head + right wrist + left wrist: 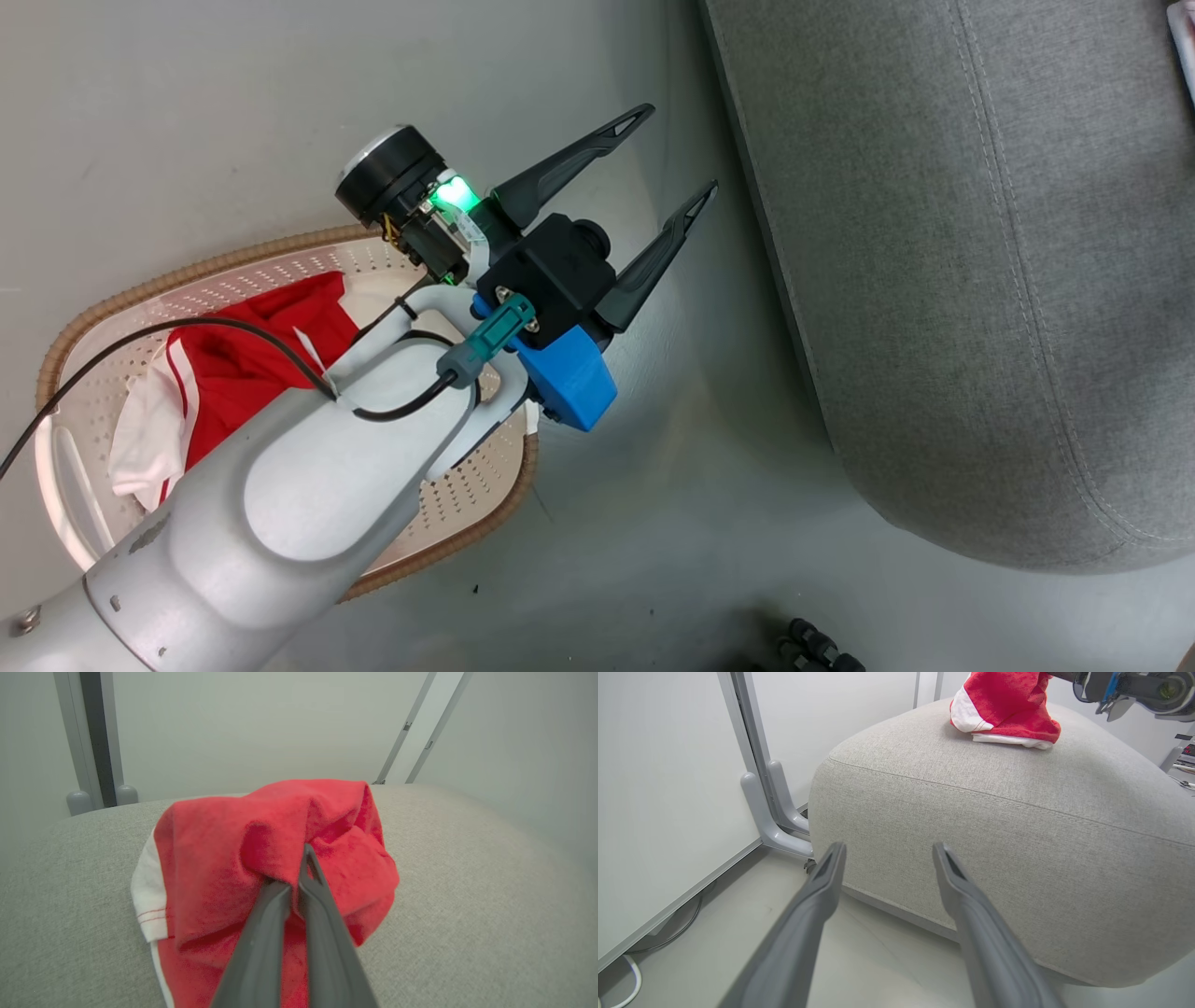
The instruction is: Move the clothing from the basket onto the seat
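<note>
I see my right gripper [294,868] fingers pinching a crumpled red garment [280,826], white trim, on the grey seat [467,882], more red-and-white clothing [233,364], perhaps a shirt, in the basket [187,276], left gripper [678,149] fingers spread.

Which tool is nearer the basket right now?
Left. The left tool hangs open just past the basket rim, above the floor; the right tool is away over the seat, shut on red clothing.

Grey floor [187,112], white wall panel [654,788]
</note>
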Controlling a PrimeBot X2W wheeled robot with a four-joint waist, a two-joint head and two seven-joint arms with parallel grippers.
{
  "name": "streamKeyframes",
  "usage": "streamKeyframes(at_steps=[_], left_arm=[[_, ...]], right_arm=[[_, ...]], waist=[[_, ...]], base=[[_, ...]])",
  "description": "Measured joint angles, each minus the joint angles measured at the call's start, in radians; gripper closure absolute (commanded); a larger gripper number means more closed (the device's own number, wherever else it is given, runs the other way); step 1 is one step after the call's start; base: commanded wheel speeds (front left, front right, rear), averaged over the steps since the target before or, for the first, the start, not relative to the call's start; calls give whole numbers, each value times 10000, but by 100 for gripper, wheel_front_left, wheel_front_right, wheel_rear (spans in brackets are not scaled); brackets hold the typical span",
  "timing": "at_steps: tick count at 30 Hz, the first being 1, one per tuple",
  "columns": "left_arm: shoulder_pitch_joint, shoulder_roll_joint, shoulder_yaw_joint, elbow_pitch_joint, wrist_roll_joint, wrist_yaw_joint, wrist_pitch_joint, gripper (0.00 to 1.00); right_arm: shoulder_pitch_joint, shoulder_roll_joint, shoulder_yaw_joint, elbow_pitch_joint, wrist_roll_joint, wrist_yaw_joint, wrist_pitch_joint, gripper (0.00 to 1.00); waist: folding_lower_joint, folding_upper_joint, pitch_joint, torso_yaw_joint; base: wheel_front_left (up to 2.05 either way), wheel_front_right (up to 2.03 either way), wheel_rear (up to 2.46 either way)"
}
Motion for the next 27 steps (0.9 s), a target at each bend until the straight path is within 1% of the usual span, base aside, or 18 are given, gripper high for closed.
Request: streamKeyframes(at_steps=[5, 7, 14, 20, 23, 27], left_arm=[[6, -13, -48, 79, -59, 46, -58, 0], [21, -42, -61, 117, -79, 52, -140, 0], [369, -153, -35, 416, -336, 153, -660, 0], [1026, -234, 107, 748, -648, 322, -1212, 0], [1427, -249, 368, 825, -871, 510, -1471, 0], [1995, -295, 800, 867, -1051, 736, -1630, 0]], right_arm=[[341, 138, 155, 159, -19, -2, 0, 100], [486, 138, 232, 61, -25, 0, 0, 0], [1535, 188, 771, -744, -238, 0, 0, 0], [2560, 393, 1250, -2104, -299, -2, -2, 0], [2960, 447, 1827, -2754, -372, -2, -2, 0], [3441, 418, 2625, -3329, -374, -2, 0, 0]], waist=[[0, 0, -142, -26], [0, 0, -238, -21], [0, 0, -910, -13], [-2, 0, -1856, 32], [-3, 0, -2409, 106], [-4, 0, -3155, 319]], base=[[0, 0, 0], [0, 0, 0], [0, 0, 0], [0, 0, 0], [0, 0, 0], [0, 0, 0]])
